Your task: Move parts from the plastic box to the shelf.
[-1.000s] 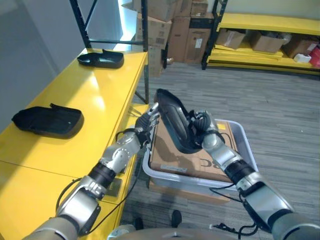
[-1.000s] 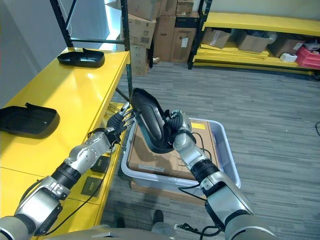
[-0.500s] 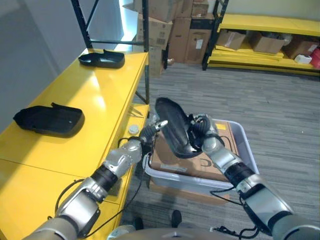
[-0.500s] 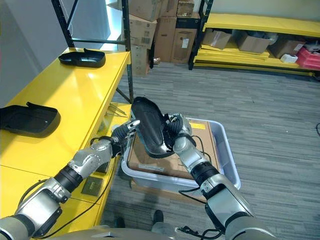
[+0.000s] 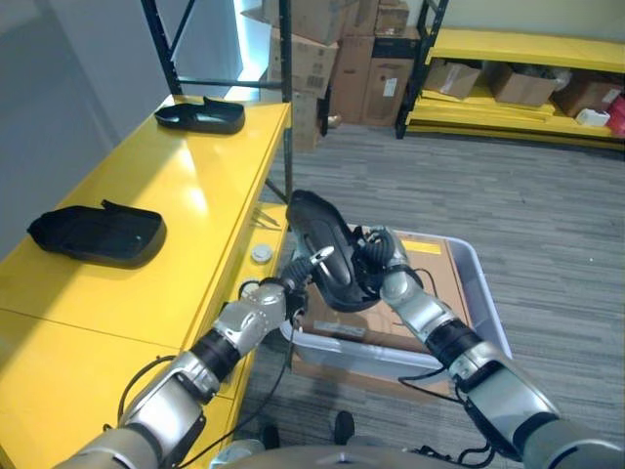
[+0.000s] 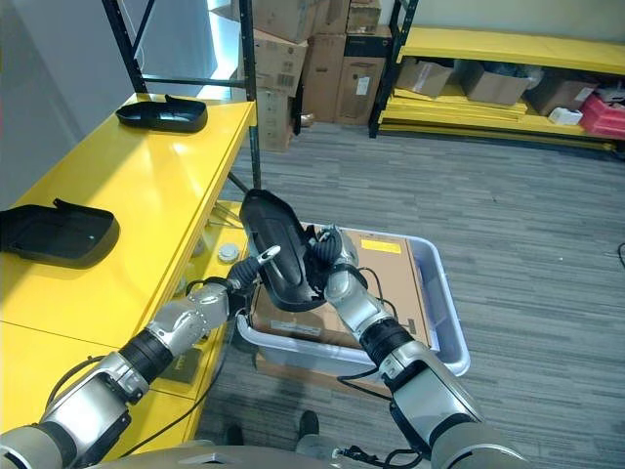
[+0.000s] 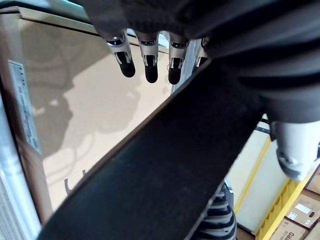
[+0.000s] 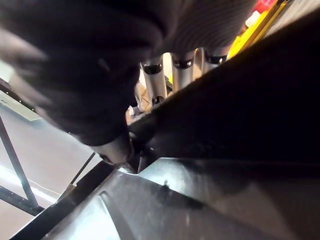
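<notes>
A long black plastic part (image 5: 327,249) hangs tilted above the left end of the grey plastic box (image 5: 480,283). My right hand (image 5: 376,266) is shut on its right rim, with fingers (image 8: 152,82) curled over the edge. From the shelf side, my left hand (image 5: 293,285) is open around the part's lower left edge. Its thumb (image 6: 268,253) lies on the inner face and its fingers (image 7: 145,67) reach beneath. A flat cardboard box (image 5: 430,318) lies inside the plastic box. The yellow shelf (image 5: 186,195) carries two similar black parts, one near (image 5: 96,234) and one far (image 5: 200,115).
A black rack upright (image 5: 284,98) stands at the shelf's far corner. A small round white item (image 5: 260,253) lies on the lower yellow ledge beside the box. Stacked cardboard boxes (image 5: 342,49) and a yellow rack (image 5: 518,49) line the back across grey floor.
The black part has moved left and slightly lower, toward the shelf edge. My left hand has gone from touching its tip to standing open around its lower edge, thumb on the inner face.
</notes>
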